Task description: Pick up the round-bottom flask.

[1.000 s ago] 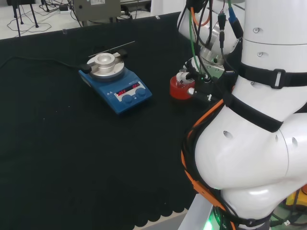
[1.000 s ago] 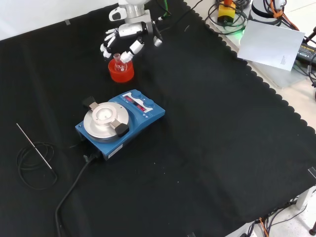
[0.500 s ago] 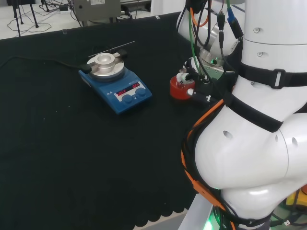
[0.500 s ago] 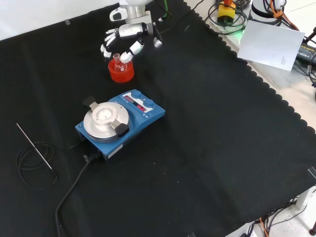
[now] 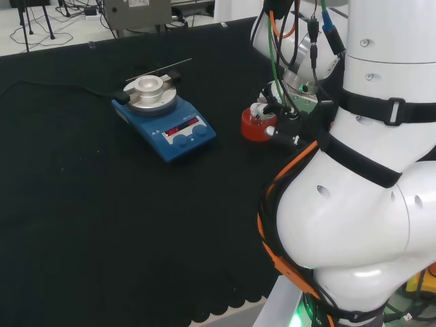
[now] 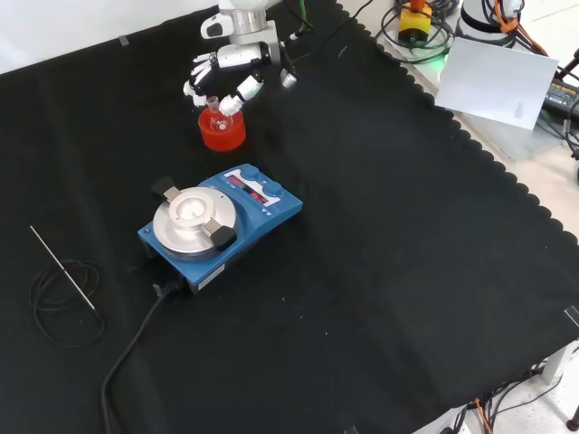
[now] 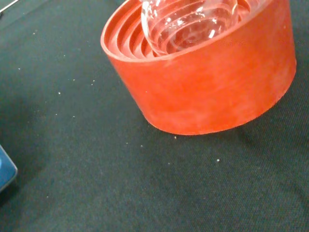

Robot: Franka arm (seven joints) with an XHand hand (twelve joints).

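Note:
The clear round-bottom flask (image 6: 214, 108) sits upright in a red ribbed stand (image 6: 223, 136) at the far side of the cloth in the front view. The hand (image 6: 237, 60) hangs just over it, fingers (image 6: 194, 83) on one side of the flask's neck and thumb (image 6: 232, 103) on the other, loosely spread and apart from the glass. In the head view the stand (image 5: 256, 129) lies beside the arm's white links, with the hand (image 5: 259, 107) above it. Up close in the wrist view, the flask's bulb (image 7: 188, 21) rests in the stand (image 7: 212, 87).
A blue stirring hotplate (image 6: 220, 221) with a metal top stands near the stand; its corner (image 7: 5, 171) shows in the wrist view. A thin metal probe with a coiled cable (image 6: 61, 271) lies at the front view's left. The arm's links (image 5: 354, 177) stand at the head view's right.
The hand has kept nearly the same pose and height over the flask. The flask and stand have not moved.

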